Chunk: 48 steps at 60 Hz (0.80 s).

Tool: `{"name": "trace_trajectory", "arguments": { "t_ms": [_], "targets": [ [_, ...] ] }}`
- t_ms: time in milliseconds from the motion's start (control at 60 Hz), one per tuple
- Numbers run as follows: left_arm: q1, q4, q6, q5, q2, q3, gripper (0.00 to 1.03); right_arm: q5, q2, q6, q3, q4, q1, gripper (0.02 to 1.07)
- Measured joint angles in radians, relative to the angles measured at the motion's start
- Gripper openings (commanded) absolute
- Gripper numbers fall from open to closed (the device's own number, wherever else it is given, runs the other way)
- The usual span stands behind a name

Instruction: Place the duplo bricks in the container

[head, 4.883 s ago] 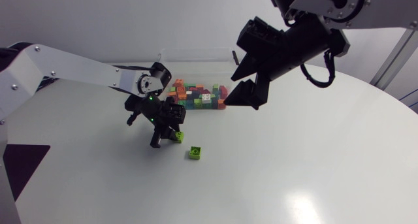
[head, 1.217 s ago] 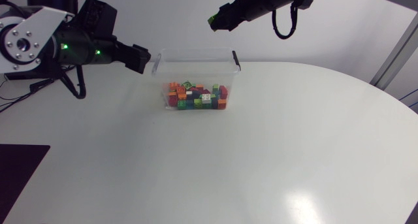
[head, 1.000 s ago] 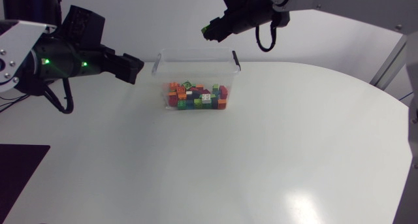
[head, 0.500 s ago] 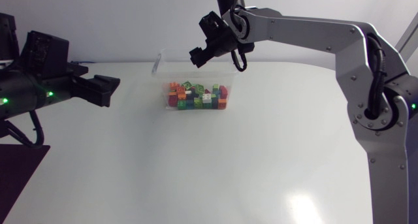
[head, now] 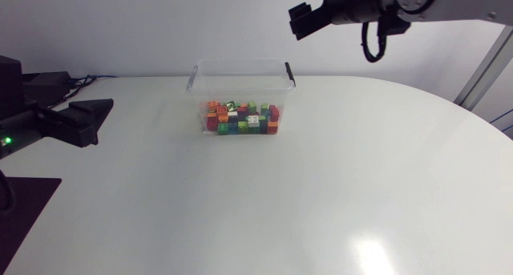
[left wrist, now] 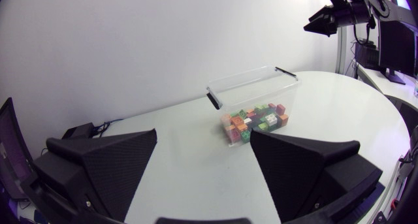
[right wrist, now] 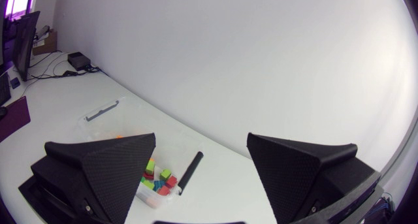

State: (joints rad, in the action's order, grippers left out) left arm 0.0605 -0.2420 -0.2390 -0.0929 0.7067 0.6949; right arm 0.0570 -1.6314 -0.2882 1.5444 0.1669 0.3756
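Observation:
The clear plastic container (head: 240, 76) stands at the back middle of the table, with several coloured duplo bricks (head: 240, 119) piled on its floor. My left gripper (head: 100, 123) is high at the table's left edge, well left of the container, open and empty. From the left wrist view the container (left wrist: 261, 87) and its bricks (left wrist: 255, 123) lie ahead between the spread fingers (left wrist: 104, 172). My right gripper (head: 298, 22) hangs high to the right of the container, open and empty. In the right wrist view the bricks (right wrist: 159, 178) sit far below the gripper (right wrist: 199, 178).
The container has a black handle (head: 290, 73) on its right end and a grey one (head: 191, 78) on its left. The white table (head: 337, 171) spreads wide in front and to the right. My right arm's gripper (left wrist: 323, 21) shows high beyond the container in the left wrist view.
My right gripper came over the container with a green brick at its tips, opened, then rose away to the right, empty. My left arm drew back to the left.

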Motion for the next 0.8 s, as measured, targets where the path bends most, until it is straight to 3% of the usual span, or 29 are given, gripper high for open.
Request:
{"name": "trace_trajectory", "arguments": {
  "t_ms": [417,800],
  "targets": [
    [-0.032,0.001,0.001,-0.004,-0.166,-0.105,0.99,0.180,0.513,-0.011,-0.479,-0.074,-0.100,1.03],
    [-0.053,0.005,0.004,-0.004,-0.333,-0.199,0.99,0.197,0.936,-0.064,-0.827,-0.089,-0.229,1.03]
  ]
}}
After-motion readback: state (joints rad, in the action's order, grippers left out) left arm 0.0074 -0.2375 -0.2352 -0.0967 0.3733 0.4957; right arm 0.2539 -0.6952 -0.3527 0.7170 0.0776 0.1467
